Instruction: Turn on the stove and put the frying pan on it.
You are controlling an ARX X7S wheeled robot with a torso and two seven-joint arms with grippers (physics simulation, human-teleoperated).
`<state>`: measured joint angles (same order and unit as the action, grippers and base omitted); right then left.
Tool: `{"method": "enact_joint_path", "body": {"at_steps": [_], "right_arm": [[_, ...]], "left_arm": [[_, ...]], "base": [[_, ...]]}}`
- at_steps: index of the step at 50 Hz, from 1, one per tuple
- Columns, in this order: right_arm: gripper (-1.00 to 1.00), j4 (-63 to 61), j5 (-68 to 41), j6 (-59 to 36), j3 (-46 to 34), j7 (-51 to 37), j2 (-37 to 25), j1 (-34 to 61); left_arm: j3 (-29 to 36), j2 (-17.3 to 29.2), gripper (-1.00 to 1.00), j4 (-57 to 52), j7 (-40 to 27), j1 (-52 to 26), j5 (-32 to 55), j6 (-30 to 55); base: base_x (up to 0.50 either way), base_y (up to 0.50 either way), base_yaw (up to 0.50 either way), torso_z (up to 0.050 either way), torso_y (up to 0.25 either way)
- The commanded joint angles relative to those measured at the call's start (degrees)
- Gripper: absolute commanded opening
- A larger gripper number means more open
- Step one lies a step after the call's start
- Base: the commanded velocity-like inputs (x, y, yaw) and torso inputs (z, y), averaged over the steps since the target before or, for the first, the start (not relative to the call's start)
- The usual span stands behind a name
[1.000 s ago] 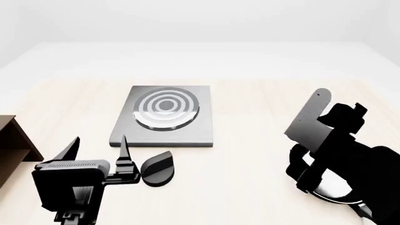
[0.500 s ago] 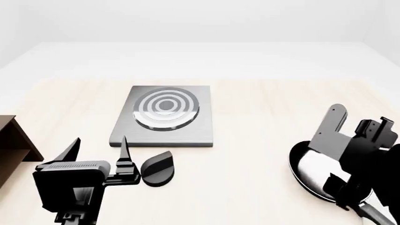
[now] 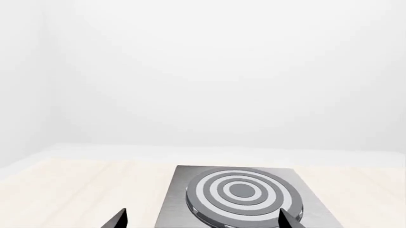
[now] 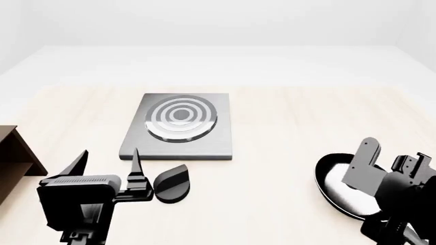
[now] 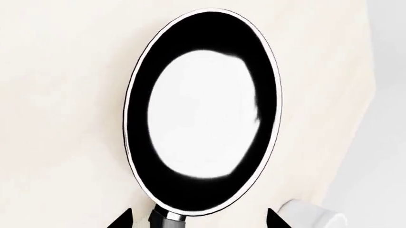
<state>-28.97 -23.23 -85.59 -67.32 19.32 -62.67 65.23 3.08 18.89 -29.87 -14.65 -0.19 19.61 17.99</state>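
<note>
Pan: small round black frying pan (image 5: 203, 114), rigid, glossy, likely slippery.
Hold: best by its long handle (image 5: 166, 220).
Right gripper (image 5: 199, 219): spread, straddling handle.
Left gripper (image 4: 109, 163): spread, empty.

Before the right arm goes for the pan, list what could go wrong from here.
1. The right hand is open astride the frying pan where its handle joins; a grip there may let the pan tip.
2. A white object sits close beside it and could be bumped.
3. The knob is ungripped; nothing shows the stove is on.
</note>
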Motion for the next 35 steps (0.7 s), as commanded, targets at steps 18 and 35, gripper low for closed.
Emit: {"method": "enact_joint_path", "body": {"at_steps": [18,35], "right_arm": [[1.0,5.97,-0.59,4.65,1.15,-4.91,-0.75,-7.1],[1.0,9.57,-1.71,6.99,1.33,-7.39,-1.95,-12.57]], "left_arm": [[0.8,0.33,1.0,0.36,-0.54,0.07,-0.07,-0.31],[1.43,0.5,1.0,0.8,-0.83,-0.05,-0.28,-0.49]], "base": [[0.0,0.0,0.0,0.0,0.0],[0.0,0.0,0.0,0.0,0.0]]}}
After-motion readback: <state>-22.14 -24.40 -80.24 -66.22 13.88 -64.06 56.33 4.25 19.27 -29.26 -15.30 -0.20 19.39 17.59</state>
